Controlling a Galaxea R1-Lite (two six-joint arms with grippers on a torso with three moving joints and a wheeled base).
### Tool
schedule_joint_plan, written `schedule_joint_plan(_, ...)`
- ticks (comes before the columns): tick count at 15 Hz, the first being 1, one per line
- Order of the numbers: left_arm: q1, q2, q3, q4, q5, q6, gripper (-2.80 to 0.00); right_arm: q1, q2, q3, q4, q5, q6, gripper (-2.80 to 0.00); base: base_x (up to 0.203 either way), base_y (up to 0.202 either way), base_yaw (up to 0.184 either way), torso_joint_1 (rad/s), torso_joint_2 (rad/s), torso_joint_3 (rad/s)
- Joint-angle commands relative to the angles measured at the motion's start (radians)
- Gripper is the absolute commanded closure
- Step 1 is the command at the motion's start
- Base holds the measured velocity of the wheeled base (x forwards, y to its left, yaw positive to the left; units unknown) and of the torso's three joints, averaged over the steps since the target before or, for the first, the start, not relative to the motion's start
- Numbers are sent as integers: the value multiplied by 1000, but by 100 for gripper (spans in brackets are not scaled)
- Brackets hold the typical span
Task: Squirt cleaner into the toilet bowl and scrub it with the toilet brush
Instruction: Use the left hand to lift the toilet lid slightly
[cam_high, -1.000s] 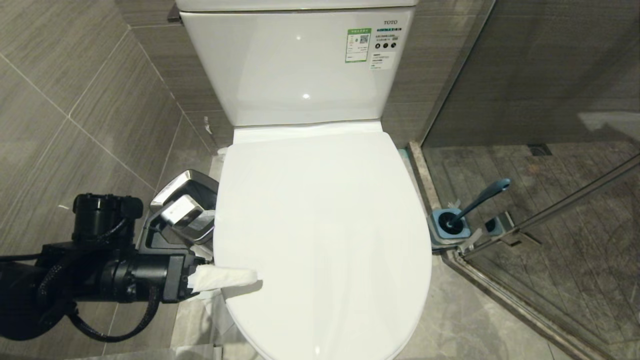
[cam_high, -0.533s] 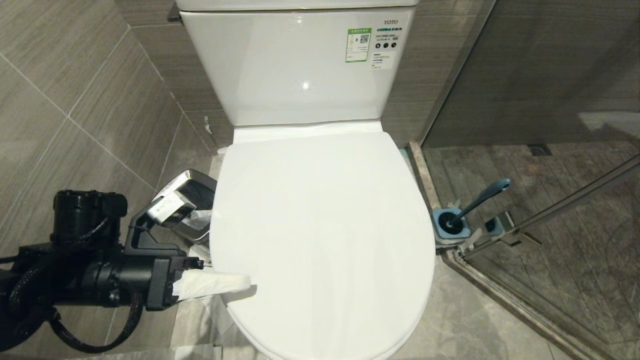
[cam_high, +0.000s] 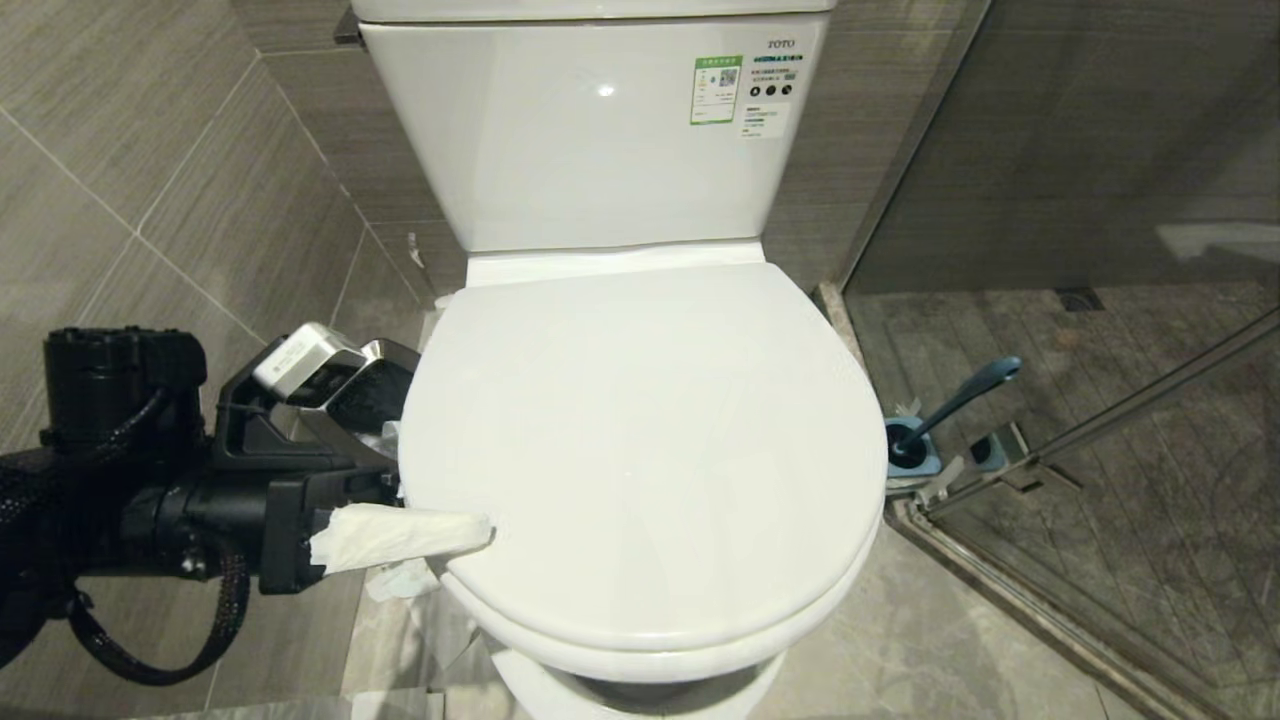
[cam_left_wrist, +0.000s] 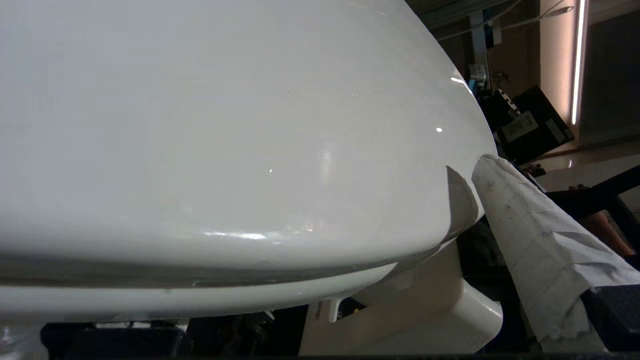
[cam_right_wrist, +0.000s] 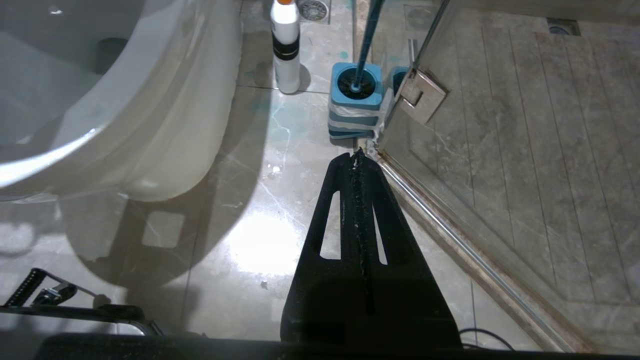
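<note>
Two grippers differ: the left gripper (cam_high: 440, 545), its fingers spread wide and one wrapped in crinkled white paper, has that padded tip at the near-left edge of the glossy oval lid (cam_high: 640, 450), which stands slightly raised off the toilet bowl (cam_high: 640, 690). Right of the bowl, the slim blue-grey toilet brush (cam_high: 955, 400) leans in its squat square holder (cam_right_wrist: 355, 107) (blue with paler bands), the white cleaner (cam_right_wrist: 286, 47) bottle just beside it on marbled floor. Lower down, the right gripper (cam_right_wrist: 357, 155) hangs pressed together, empty.
</note>
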Motion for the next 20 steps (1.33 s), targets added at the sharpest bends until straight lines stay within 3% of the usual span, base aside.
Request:
schedule_joint_plan(1,-3,-33,5,1,-5,-10,-280,0,1,0,0,0,-1,0,0,0,0,0,0,0)
schedule_joint_plan(3,-2,-56,3,1,-3,-73,-280,0,1,0,0,0,-1,0,0,0,0,0,0,0)
schedule_joint_plan(7,-2,-102,-48,-4,2,-324,-280,0,1,0,0,0,-1,0,0,0,0,0,0,0)
schedule_joint_plan(13,-9,-152,-56,-7,0,-391,-280,0,1,0,0,0,-1,0,0,0,0,0,0,0)
schedule_joint_plan(17,-25,-154,-62,-143,-6,-397,-280,0,1,0,0,0,-1,0,0,0,0,0,0,0)
schedule_joint_plan(20,-30,-152,-96,-161,-5,-398,-280,0,1,0,0,0,-1,0,0,0,0,0,0,0)
